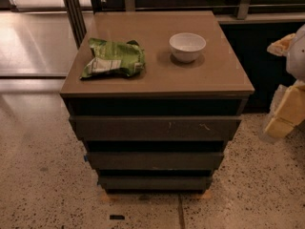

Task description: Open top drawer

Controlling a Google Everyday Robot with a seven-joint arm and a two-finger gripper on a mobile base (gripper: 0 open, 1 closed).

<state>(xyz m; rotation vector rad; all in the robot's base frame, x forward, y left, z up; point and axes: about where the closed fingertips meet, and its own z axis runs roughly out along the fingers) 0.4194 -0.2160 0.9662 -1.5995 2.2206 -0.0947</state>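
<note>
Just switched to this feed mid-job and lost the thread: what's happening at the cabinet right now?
The robot's hand is at the right edge of the view, beside the cabinet and apart from it. The top drawer looks shut, and nothing is touching its front. A green chip bag and a white bowl sit on the cabinet top. The pull has not yet begun.
</note>
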